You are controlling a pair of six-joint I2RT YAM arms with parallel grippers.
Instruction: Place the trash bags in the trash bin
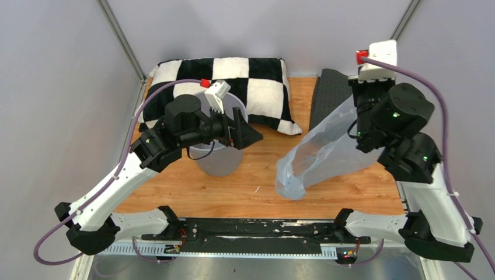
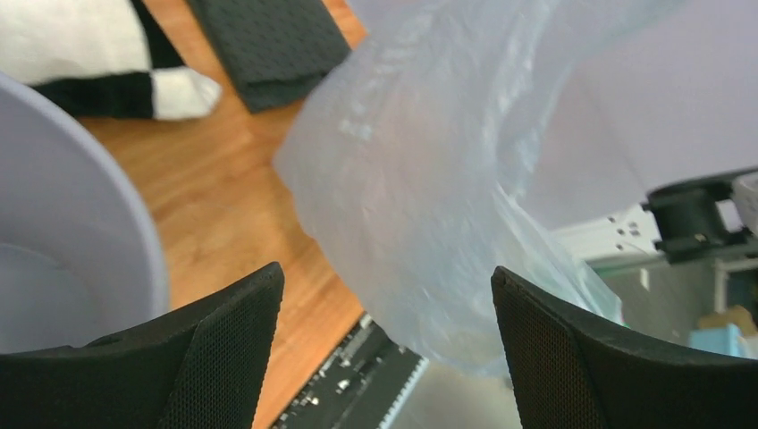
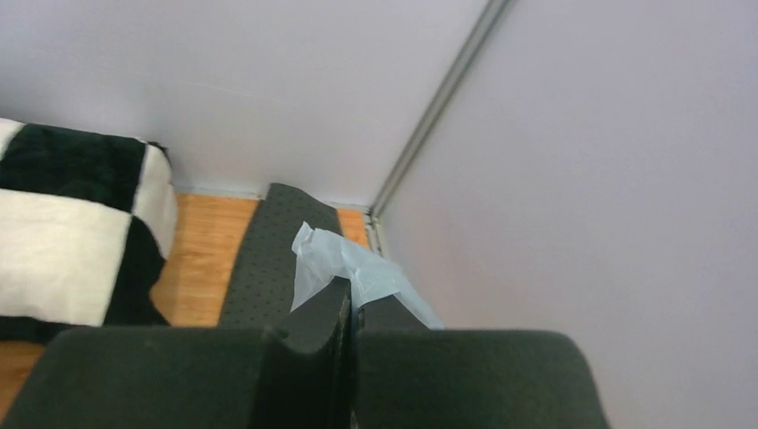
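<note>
The translucent pale blue plastic bag (image 1: 327, 149) hangs pinched between the right arm's fingers (image 3: 317, 322), its lower end near the wooden desk (image 1: 257, 189), right of the round grey plastic bin (image 1: 219, 163). The left arm's fingers (image 2: 223, 344) gape wide and empty at the bin's rim.

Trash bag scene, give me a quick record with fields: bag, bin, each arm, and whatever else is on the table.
bag: pale blue trash bag, hanging to the right of the trash bin, not in it
bin: grey, upright, in front of the checkered pillow
left arm: left gripper open and empty, by the bin's rim, apart from the bag
right arm: right gripper shut on the bag's top edge
other items: pillow and dark mat at the back of the table
</note>
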